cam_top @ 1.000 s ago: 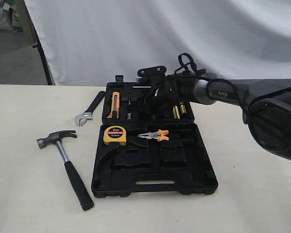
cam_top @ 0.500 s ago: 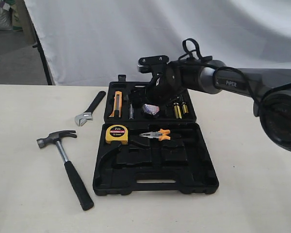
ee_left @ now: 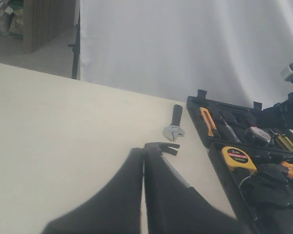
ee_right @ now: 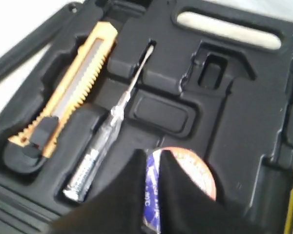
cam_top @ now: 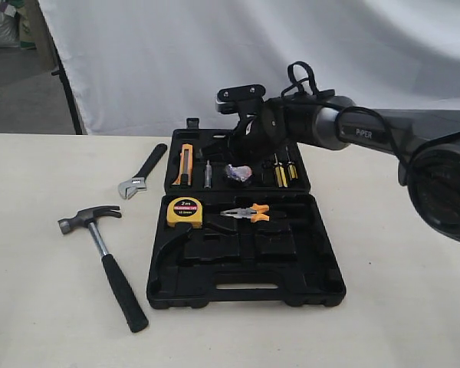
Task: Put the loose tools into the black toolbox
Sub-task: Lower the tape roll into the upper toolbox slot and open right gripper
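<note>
The step in hand was the small tape roll [cam_top: 238,173]. It lay in a recess of the far half of the black toolbox [cam_top: 307,261], between a slim tester screwdriver [cam_top: 208,173] and the yellow-handled screwdrivers [cam_top: 280,173]. The right gripper [ee_right: 151,156] hung directly above it. Its jaws were drawn nearly together with only a sliver of the roll's label showing between them, and they gripped nothing. By that reading the roll was delivered and this step was as good as finished.

The other two loose tools were not yet packed. The claw hammer [cam_top: 109,262] lay on the bench [cam_top: 46,322] to the left of the case, its head toward the far side and its black handle pointing near. The adjustable wrench [cam_top: 142,170] lay farther off, just beside the far-left corner of the case. The left gripper [ee_left: 143,148] hovered over the bench on that side, well short of the hammer, with its jaws closed and empty.

Next, I judged, the right arm had to go down with its jaws shut and press the roll into its recess. The left jaws would have to open before coming down on the hammer or the wrench. The hammer probably belonged in the curved recess [cam_top: 172,249] at the left of the near half, so it would need turning to match that shape.
</note>
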